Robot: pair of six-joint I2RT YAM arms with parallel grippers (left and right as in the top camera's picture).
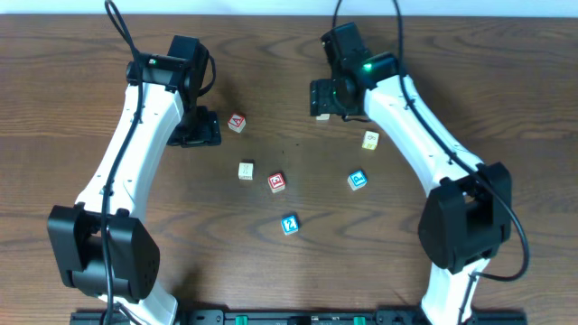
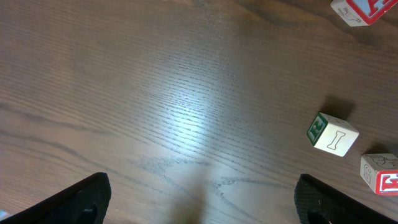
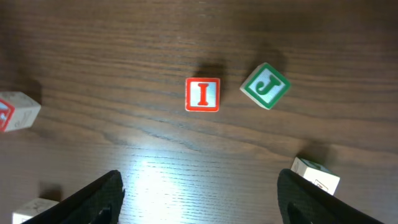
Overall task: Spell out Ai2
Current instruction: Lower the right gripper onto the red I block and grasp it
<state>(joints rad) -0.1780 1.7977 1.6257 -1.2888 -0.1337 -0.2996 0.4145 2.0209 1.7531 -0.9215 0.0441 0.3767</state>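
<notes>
Toward the far-left corner of the worktop [image 1: 63, 81], the left end effector [image 1: 199, 128] is spread and empty, a red block [image 1: 237, 122] just beside it. Mid-worktop lie a cream block [image 1: 246, 170], a second red block [image 1: 276, 182], a blue block [image 1: 289, 224], a second blue block [image 1: 358, 180] and a pale block [image 1: 370, 140]. Near the far edge, the right end effector [image 1: 323, 97] is likewise spread, holding nothing

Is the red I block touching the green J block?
No, the right wrist view shows bare table between the red I block and the green J block.
</notes>
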